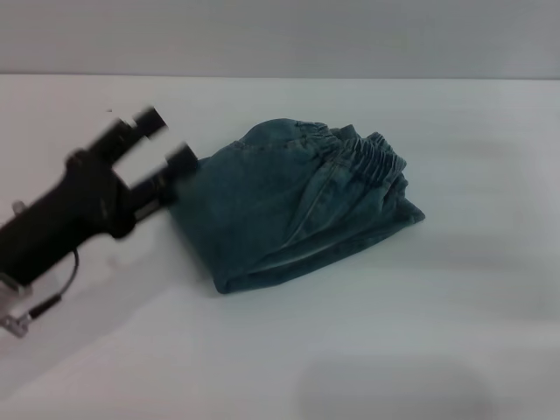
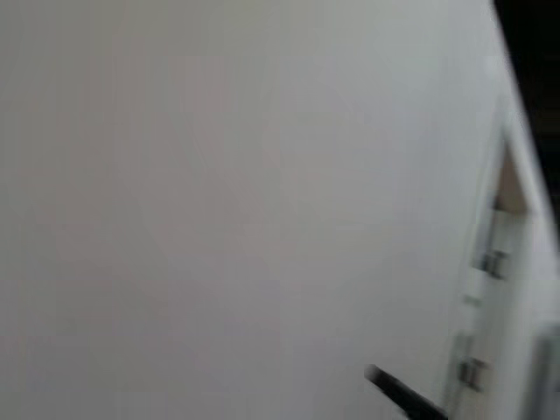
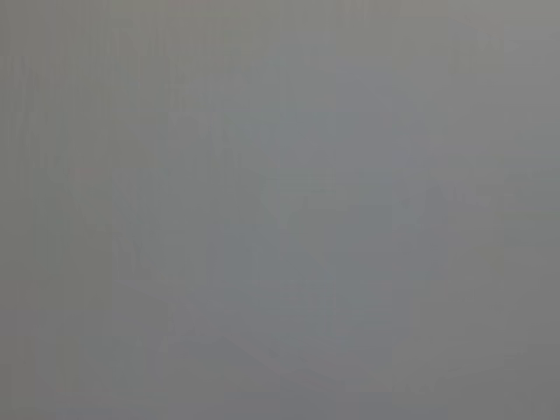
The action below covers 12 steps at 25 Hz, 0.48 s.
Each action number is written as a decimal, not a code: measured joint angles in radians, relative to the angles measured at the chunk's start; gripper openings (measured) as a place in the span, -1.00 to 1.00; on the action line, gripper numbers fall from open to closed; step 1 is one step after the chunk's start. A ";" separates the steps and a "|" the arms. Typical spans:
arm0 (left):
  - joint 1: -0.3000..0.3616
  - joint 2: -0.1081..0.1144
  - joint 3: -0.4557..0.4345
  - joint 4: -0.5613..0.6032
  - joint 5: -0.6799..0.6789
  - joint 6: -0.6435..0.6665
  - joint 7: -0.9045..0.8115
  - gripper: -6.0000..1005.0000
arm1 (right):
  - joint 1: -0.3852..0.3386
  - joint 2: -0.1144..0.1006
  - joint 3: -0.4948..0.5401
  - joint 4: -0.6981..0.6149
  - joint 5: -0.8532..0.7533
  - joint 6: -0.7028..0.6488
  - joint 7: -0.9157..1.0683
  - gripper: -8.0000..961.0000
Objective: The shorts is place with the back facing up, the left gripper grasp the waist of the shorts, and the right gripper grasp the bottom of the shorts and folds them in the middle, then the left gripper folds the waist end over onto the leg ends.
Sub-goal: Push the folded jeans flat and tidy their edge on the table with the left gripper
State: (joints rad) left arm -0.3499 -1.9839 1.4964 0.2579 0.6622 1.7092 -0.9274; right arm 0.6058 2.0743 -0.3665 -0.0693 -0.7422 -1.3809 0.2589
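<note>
A white tabletop [image 1: 420,332] fills the head view, with a pale wall behind its far edge. Near the middle lies a pair of blue denim shorts [image 1: 280,210], folded into a compact bundle. The gathered elastic waist [image 1: 372,157] sits on top of the bundle toward its far right side, its dark puckers visible. Below it, layered denim edges run along the near right side of the bundle down to a corner at the right. A rounded fold forms the bundle's near left corner. No pockets or printed picture show on the upturned cloth.

The left gripper [image 1: 162,144] is on the left side of the view, just beside the left edge of the shorts. It is black and motion-blurred. Its two fingers [image 1: 179,162] stand apart with a clear gap between them and nothing held; the nearer finger's tip is at or almost at the cloth edge, and contact cannot be told. A thin dark cable [image 1: 61,280] loops under its wrist toward the left edge of the view.

The left wrist view shows only the bare white tabletop [image 2: 219,210], its edge with a pale frame [image 2: 490,262] beyond, and a thin dark strip [image 2: 402,395] near one border.

The right gripper appears in no view; the right wrist view is a plain grey surface with nothing to make out.
</note>
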 joint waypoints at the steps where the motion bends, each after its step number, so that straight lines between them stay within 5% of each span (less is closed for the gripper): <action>1: 0.000 0.006 0.017 0.000 0.014 0.009 -0.017 0.64 | 0.000 0.000 0.000 0.000 0.000 0.000 0.000 0.22; 7: -0.023 0.012 0.033 0.000 0.197 0.025 -0.125 0.64 | -0.018 -0.003 0.000 -0.005 0.000 -0.010 0.006 0.22; 12: -0.048 -0.006 0.030 -0.009 0.302 -0.026 -0.170 0.64 | -0.033 -0.004 -0.002 -0.006 0.000 -0.011 0.006 0.22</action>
State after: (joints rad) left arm -0.3977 -1.9899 1.5269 0.2488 0.9644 1.6834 -1.0970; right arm 0.5731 2.0707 -0.3682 -0.0753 -0.7421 -1.3922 0.2653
